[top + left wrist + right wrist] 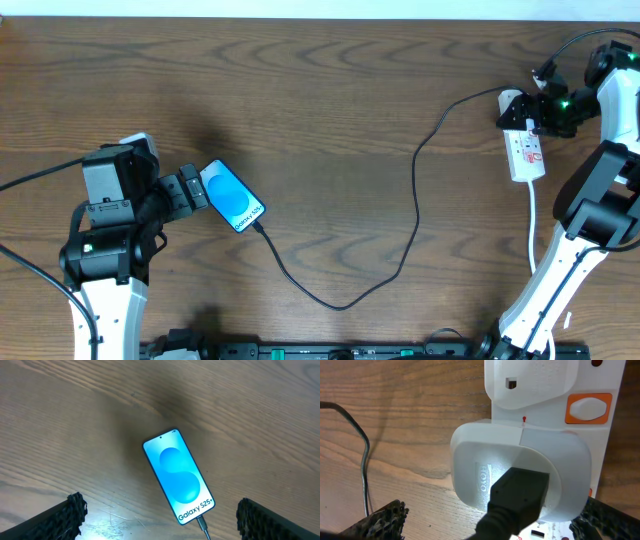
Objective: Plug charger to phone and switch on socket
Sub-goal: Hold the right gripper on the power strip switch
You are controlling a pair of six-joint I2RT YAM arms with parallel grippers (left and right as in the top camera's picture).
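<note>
phone (178, 477) | just ahead of left hand (162, 512), spread apart | right hand (495, 517) apart, over socket (540, 385)

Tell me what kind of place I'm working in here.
Likely a robotics lab bench rather than a home: the left arm and right arm stand at a wood-grain table, with the phone, charger and socket laid out like a staged test.

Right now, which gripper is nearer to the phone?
Left. The left gripper sits right at the phone's top end; the right gripper is far away, at the socket.
</note>
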